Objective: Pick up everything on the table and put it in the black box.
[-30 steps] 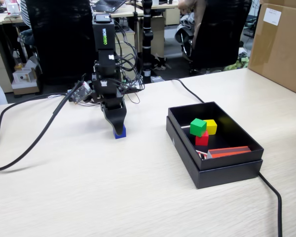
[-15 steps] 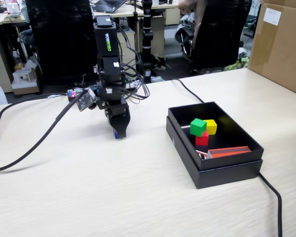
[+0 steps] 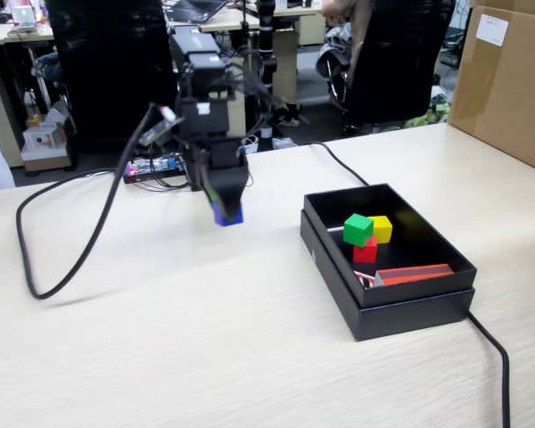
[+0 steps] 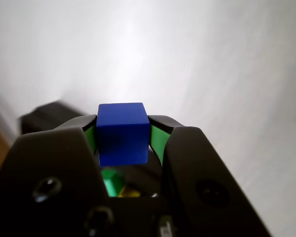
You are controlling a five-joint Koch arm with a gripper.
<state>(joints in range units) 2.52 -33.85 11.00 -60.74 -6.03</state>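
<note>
The gripper (image 3: 225,212) hangs above the tabletop (image 3: 205,339), left of the black box (image 3: 388,308) in the fixed view, with its jaws clamped on the blue cube (image 4: 122,133). The wrist view shows the cube pinched squarely between the two green-lined inner faces, one flat side against each, which looks like a firm, centred hold suited to carrying it without twisting. In the fixed view the cube shows as a blue block at the jaw tips, clear of the wood-grain surface, so it appears lifted high enough to pass over the box's low wall. Inside the box the green cube (image 3: 358,229) sits on top of the red cube (image 3: 366,251), with the yellow cube (image 3: 381,229) just beside them toward the back, and a flat orange-red strip (image 3: 415,273) lies near the front wall. Three of the four cubes thus seem delivered, and the blue one is the last to go. A thick black cable (image 3: 67,259) loops across the tabletop on the left. A brown carton (image 3: 508,85) at the right edge bears a white label, but its writing is too small to read, and no lettering on the arm is legible here.
</note>
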